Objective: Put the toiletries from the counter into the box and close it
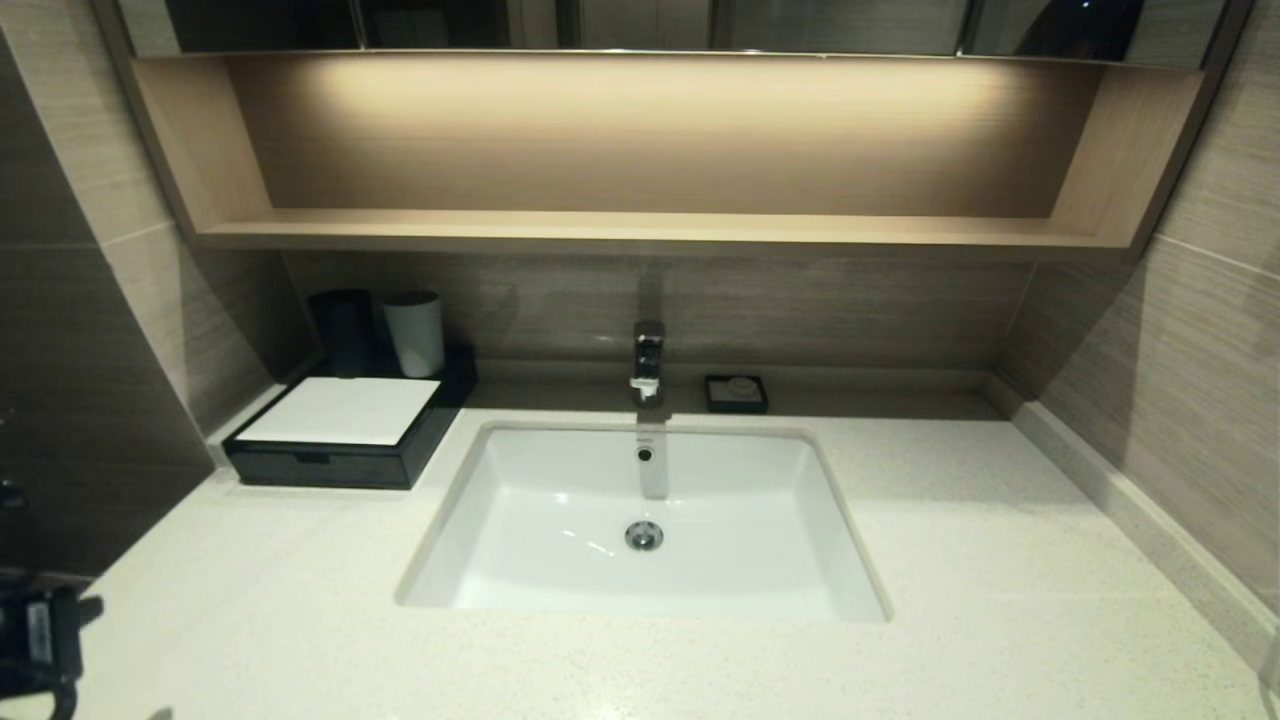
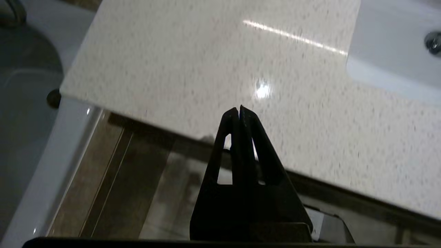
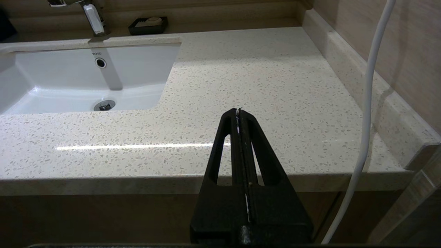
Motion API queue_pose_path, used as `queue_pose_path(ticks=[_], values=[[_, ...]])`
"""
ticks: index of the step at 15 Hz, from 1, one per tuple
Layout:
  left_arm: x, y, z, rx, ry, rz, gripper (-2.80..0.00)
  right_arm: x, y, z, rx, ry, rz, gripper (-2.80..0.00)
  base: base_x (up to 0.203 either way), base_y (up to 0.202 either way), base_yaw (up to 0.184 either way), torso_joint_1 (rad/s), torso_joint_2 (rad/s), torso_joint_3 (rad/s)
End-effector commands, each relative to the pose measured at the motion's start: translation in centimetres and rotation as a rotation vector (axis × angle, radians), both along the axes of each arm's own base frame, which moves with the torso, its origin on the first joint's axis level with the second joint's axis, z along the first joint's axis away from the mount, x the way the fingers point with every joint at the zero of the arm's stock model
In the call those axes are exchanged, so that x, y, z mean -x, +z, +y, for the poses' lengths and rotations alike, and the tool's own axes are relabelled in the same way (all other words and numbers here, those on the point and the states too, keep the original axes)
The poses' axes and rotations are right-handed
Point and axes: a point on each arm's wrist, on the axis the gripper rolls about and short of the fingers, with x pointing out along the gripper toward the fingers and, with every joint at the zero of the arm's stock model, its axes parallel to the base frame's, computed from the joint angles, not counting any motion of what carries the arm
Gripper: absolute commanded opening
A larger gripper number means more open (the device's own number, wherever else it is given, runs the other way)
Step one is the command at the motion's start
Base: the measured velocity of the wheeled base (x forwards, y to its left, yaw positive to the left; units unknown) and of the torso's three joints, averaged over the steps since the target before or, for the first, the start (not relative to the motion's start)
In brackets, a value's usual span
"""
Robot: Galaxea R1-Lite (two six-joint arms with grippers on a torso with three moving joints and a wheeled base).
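The black box (image 1: 320,465) with its flat white top stands at the back left of the cream speckled counter (image 1: 1000,560), its notched drawer front flush with the box. No toiletries show anywhere on the counter except the soap in its dish. My left gripper (image 2: 239,109) is shut with nothing in it, hovering over the counter's front left corner; part of that arm (image 1: 40,640) shows at the lower left of the head view. My right gripper (image 3: 237,111) is shut and empty too, just in front of the counter's front edge, right of the sink (image 3: 69,86).
A black cup (image 1: 345,330) and a white cup (image 1: 415,333) stand at the back of the box. The tap (image 1: 648,365) and a small black soap dish (image 1: 736,393) sit behind the sink (image 1: 560,500). A wooden shelf (image 1: 640,230) overhangs. A white cable (image 3: 368,103) hangs at the right.
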Motion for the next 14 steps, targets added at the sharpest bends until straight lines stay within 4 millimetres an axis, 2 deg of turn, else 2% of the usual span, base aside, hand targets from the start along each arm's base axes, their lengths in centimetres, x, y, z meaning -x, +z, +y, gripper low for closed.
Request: queue_pose_path(ticks=[1,3,5,6,8,10,12,14], values=[[7.9,0.5,-3.0,0.031,-0.038,0.167,-2.8,0.0,0.0,0.0,0.0,0.0,0.001,-2.8,0.0,0.0,0.0,0.0,0.0,0.0],[12.2,2.0,-3.7,0.028,-0.06,0.134,-2.8,0.0,0.0,0.0,0.0,0.0,0.001,-2.8,0.0,0.0,0.0,0.0,0.0,0.0],[14.9,1.4,-3.8,0.004,-0.078,0.052,-2.8,0.0,0.0,0.0,0.0,0.0,0.001,-2.8,0.0,0.0,0.0,0.0,0.0,0.0],[15.4,0.2,-3.8,-0.032,-0.112,0.025,-2.8,0.0,0.0,0.0,0.0,0.0,0.001,-2.8,0.0,0.0,0.0,0.0,0.0,0.0],[15.0,-3.8,-3.5,-0.099,-0.153,-0.066,-2.8,0.0,0.0,0.0,0.0,0.0,-0.001,-2.8,0.0,0.0,0.0,0.0,0.0,0.0],[13.3,-7.3,-3.4,-0.145,-0.157,-0.243,-2.8,0.0,0.0,0.0,0.0,0.0,0.0,-2.8,0.0,0.0,0.0,0.0,0.0,0.0],[13.3,-8.4,-3.5,-0.155,-0.186,-0.519,-2.8,0.0,0.0,0.0,0.0,0.0,0.001,-2.8,0.0,0.0,0.0,0.0,0.0,0.0],[13.5,-9.4,-3.6,-0.142,-0.211,-0.629,-2.8,0.0,0.0,0.0,0.0,0.0,0.001,-2.8,0.0,0.0,0.0,0.0,0.0,0.0]])
